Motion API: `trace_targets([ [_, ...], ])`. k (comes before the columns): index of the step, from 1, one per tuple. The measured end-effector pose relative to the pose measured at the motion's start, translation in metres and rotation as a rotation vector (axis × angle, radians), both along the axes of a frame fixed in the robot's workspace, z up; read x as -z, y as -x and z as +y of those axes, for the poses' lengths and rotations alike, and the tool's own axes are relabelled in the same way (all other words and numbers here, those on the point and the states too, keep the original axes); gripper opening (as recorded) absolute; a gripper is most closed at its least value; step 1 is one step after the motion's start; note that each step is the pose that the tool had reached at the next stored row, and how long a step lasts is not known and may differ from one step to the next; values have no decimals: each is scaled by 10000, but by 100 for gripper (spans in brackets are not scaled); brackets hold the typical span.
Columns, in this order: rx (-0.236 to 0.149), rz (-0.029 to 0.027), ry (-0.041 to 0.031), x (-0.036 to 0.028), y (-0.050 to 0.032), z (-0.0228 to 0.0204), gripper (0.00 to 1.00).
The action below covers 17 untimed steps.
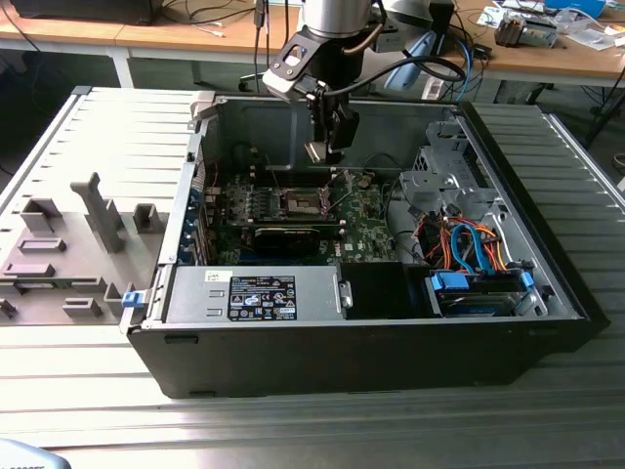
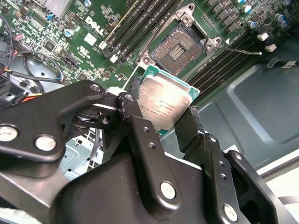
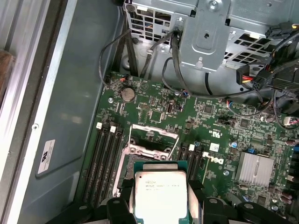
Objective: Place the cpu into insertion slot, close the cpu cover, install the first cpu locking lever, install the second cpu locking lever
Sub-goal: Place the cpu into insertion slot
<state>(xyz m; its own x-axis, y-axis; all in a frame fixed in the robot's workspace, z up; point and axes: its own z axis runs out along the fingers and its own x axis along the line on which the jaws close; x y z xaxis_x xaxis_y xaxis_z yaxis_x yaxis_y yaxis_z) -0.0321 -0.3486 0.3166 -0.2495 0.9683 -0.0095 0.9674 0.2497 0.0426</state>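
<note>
My gripper point(image 2: 163, 114) is shut on the cpu point(image 2: 164, 105), a small square chip with a silvery top and green edge, pinched on two opposite sides by the black fingers point(image 2: 189, 123). In the exterior view the gripper point(image 1: 327, 149) hangs inside the open computer case, above the green board. The insertion slot point(image 2: 180, 49), a square socket with a dark centre and a silvery rim, lies uncovered just beyond the chip, with a gap between them. A thin wire locking lever point(image 2: 243, 50) sticks out beside it. In the first wrist view the cpu point(image 3: 160, 193) hovers in front of the socket frame point(image 3: 150, 150).
Long black memory slots point(image 2: 140, 23) flank the socket. A metal drive cage point(image 3: 210, 37) with dangling cables point(image 3: 168, 70) stands at one end of the case. A finned heatsink point(image 3: 254, 168) sits on the board. Left of the case point(image 1: 547, 322), in the exterior view, lies a grey fixture tray point(image 1: 78, 234).
</note>
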Motion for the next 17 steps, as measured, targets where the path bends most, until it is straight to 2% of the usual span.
trace_targets([
  [17,23,0,74,0,0,0,55],
])
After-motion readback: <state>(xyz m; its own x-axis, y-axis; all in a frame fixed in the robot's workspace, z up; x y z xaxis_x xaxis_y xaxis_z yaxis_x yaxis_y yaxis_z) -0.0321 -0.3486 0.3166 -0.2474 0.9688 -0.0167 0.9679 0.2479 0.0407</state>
